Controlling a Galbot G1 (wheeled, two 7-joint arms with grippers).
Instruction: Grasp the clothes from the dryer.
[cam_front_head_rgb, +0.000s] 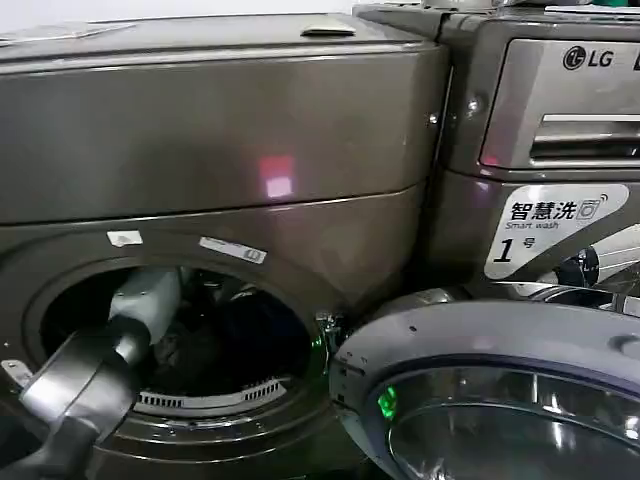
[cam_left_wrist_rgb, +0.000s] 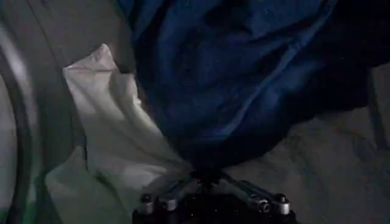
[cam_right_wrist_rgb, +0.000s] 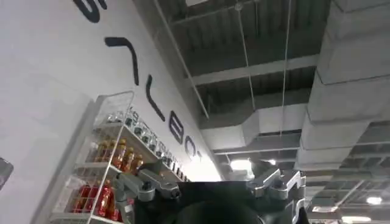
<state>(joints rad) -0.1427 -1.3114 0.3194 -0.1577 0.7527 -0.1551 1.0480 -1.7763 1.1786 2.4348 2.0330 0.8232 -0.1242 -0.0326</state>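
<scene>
My head camera looks down at the dryer (cam_front_head_rgb: 220, 180) front; my left wrist camera sits close inside its drum; my right faces the ceiling (cam_right_wrist_rgb: 274, 61).

The left arm (cam_front_head_rgb: 85, 375) reaches up and forward, with its white wrist (cam_front_head_rgb: 150, 300) at the far end. The left gripper (cam_left_wrist_rgb: 210, 182) has its fingers (cam_left_wrist_rgb: 161, 198) spread wide apart, with nothing held between the tips. The right gripper (cam_right_wrist_rgb: 210, 182) points upward, and its fingers (cam_right_wrist_rgb: 277, 182) are spread wide too, with nothing between them.
</scene>
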